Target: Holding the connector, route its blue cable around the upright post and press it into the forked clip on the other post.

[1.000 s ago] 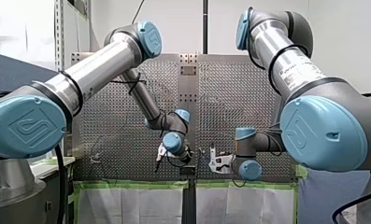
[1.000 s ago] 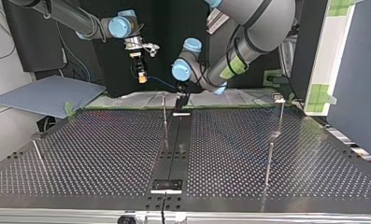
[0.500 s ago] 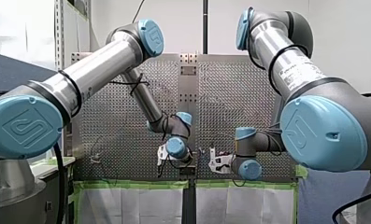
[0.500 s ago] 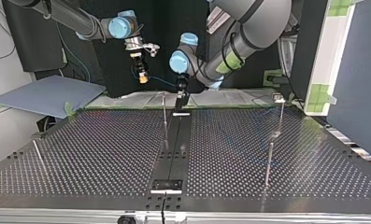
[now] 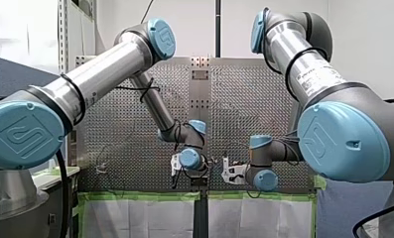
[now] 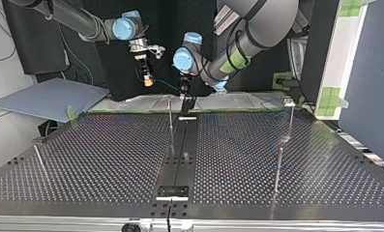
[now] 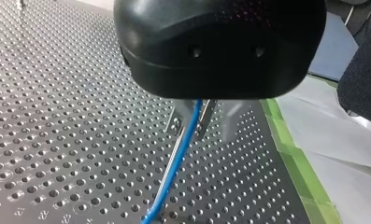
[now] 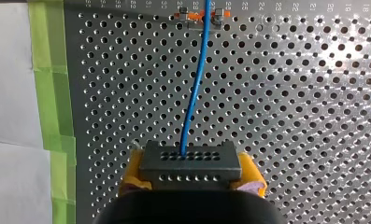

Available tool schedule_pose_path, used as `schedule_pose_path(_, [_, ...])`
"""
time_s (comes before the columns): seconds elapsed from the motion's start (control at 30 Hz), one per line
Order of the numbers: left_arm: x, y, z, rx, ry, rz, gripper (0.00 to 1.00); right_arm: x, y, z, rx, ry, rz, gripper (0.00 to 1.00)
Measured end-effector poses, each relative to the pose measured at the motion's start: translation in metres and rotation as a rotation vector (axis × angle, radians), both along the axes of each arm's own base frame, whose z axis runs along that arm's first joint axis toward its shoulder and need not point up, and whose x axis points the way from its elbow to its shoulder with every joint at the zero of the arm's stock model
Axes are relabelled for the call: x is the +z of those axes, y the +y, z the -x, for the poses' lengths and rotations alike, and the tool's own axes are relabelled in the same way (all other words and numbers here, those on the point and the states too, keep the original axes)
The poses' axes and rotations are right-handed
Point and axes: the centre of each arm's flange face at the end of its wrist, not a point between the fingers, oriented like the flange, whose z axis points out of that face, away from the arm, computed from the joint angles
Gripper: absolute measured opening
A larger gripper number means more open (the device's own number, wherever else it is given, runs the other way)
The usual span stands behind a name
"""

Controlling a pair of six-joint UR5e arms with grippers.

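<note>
One clamped connector (image 8: 190, 163): right wrist view | pinched blue cable (image 7: 181, 144): left wrist view

Left gripper (image 5: 176, 167): you find it low at the middle of the perforated table (image 5: 120, 148).
Right gripper (image 5: 227, 172): near it, not touching.

Silver-grey arms (image 5: 105, 69) with light-blue joint caps (image 5: 343, 139), black cables (image 5: 63, 193)

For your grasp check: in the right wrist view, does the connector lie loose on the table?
No, the connector sits clamped between my right gripper's yellow pads.
</note>
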Motion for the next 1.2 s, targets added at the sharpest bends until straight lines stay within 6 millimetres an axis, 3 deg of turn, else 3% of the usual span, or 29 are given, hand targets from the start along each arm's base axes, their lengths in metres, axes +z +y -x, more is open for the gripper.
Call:
schedule_pose_path(0.83, [-0.006,-0.005,0.019,0.041,-0.060,-0.015,0.09,0.001,-0.010,0.009,-0.025,-0.015,0.008,0.00])
schedule_pose_path(0.97, [-0.005,-0.006,0.018,0.047,-0.086,-0.009,0.00,0.002,-0.013,0.010,-0.022,-0.021,0.013,0.00])
schedule_pose_path(1.2, [-0.003,-0.009,0.016,0.043,-0.115,-0.007,0.00,0.002,-0.014,0.010,-0.015,-0.024,0.014,0.00])
